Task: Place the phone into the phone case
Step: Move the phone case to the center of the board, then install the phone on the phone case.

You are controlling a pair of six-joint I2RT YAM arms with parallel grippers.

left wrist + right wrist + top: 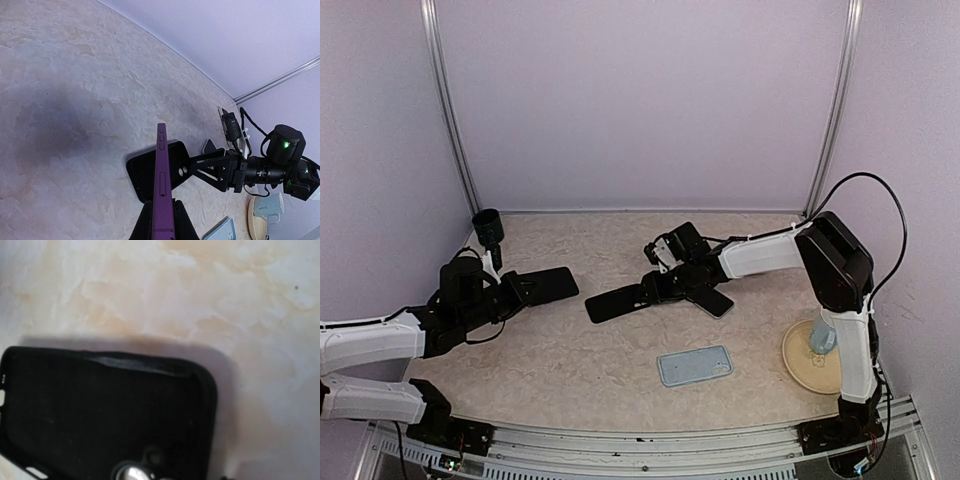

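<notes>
Finding: the step in hand is judged to be bringing the phone to the case, with insertion not yet begun. The counter (570, 355) carries the black phone case (620, 302) at centre frame in the top view, lying flat with its cavity up. The right end effector (665, 287) sits at the case's right end. Whether it is grasping the rim or merely resting beside it cannot be told. The purple phone (161, 175) is clear of the counter at the left of the top view, well apart from the case, and is clenched edge-on in the left end effector (160, 220). Recommendation: level the phone over the cavity, seat one end first, then press the opposite end down while the case is steadied. The case's upper wall looks slightly buckled in the right wrist view and may catch the phone. Surroundings: a tan plate (795, 368) at lower right bears a pale blue mug (822, 338). A light blue case (695, 366) lies at lower centre. An unidentified dark flat item (712, 301) lies just beside the right end effector and crowds the case's right side. A black cup (488, 227) stands at upper left, clear of the route.
</notes>
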